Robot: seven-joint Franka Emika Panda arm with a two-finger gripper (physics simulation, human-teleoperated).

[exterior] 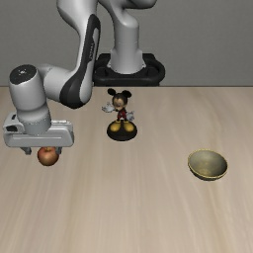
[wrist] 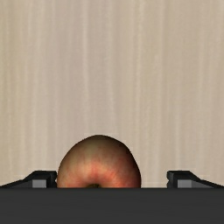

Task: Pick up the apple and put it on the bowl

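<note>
So the fingers (wrist: 38, 178) are spread wide either side of the round red-orange apple (wrist: 100, 163), no contact seen. Its near part is cut off by the hand. The apple is found well apart from the dull olive bowl (exterior: 208, 164).

One camera sits high and far, facing the robot (exterior: 81, 61), seeing the whole surface (exterior: 138, 222). The other rides the gripper (wrist: 113, 178), looking close down. Both see the apple (wrist: 99, 160).
</note>
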